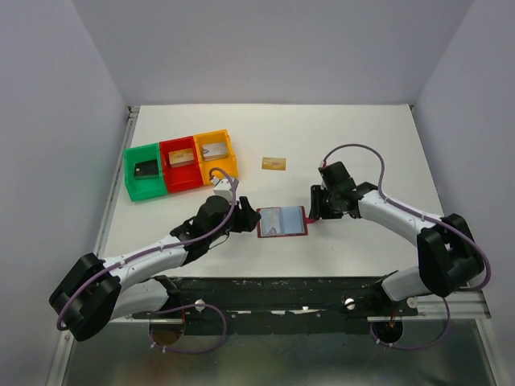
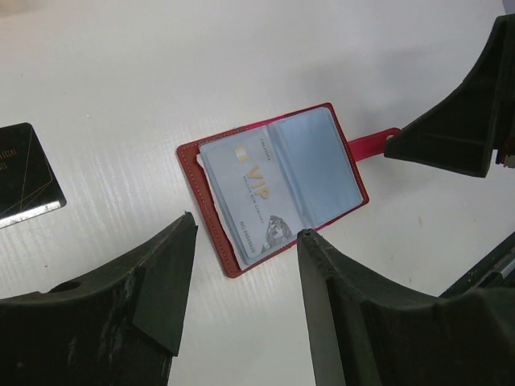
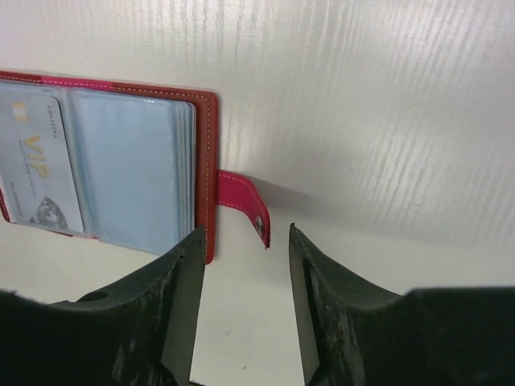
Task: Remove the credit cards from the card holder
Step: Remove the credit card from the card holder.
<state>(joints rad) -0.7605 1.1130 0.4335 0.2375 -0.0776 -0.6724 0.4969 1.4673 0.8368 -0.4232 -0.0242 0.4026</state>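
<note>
The maroon card holder [image 1: 282, 221] lies open on the white tabletop [image 1: 362, 145] between the arms, a pale VIP card [image 2: 249, 193] in the pocket away from its snap tab [image 3: 241, 201]. The left gripper [image 2: 245, 229] hovers beside it, jaws wide and holding nothing. The right gripper [image 3: 245, 235] has its jaws apart on either side of the tab, not pinching it. A gold card [image 1: 273, 163] lies farther back.

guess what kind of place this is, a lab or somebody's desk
Probably a robot lab test cell, not a desk: a white table boxed in by blank walls, a left arm and right arm bolted to a dark rail at its near edge, a card holder and coloured trays laid out.
</note>
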